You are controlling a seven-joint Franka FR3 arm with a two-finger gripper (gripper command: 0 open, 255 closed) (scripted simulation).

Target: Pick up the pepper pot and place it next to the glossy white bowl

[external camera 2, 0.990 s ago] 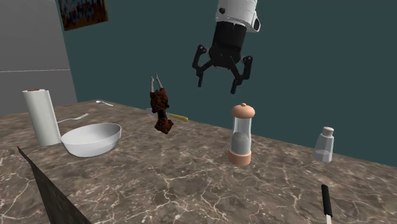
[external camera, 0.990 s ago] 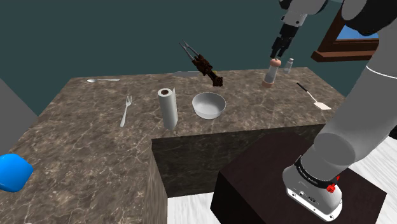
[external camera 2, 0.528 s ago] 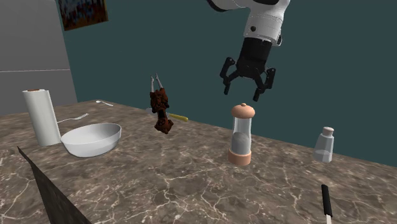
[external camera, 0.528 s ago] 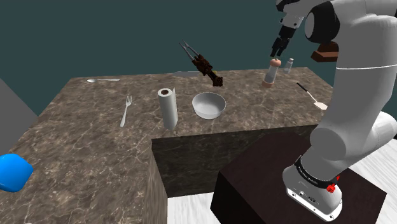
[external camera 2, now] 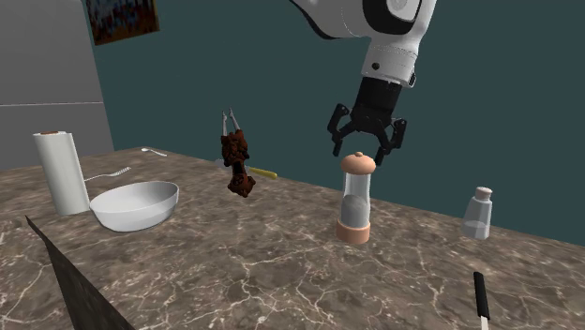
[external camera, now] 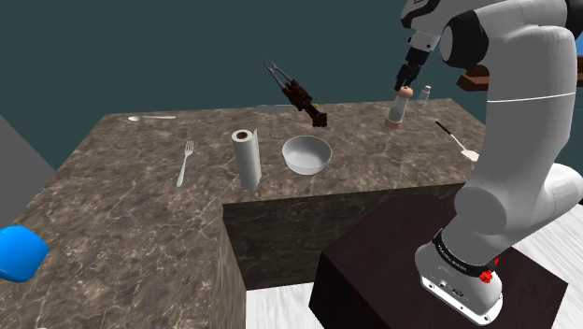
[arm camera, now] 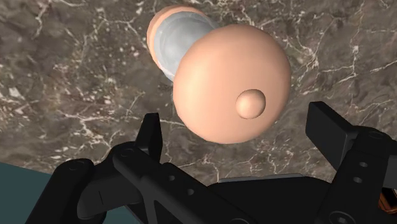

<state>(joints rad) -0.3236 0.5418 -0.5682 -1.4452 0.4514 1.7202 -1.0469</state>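
Gripper hangs wide open just over the pepper pot; next, probably, descend and clasp its cap.

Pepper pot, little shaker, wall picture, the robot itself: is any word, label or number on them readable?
No text can be read anywhere.
The pepper pot is plain, with no label.
The shaker bears no label.
The wall picture has patches of colour, no letters.
The robot's base has tiny marks, too small to read.
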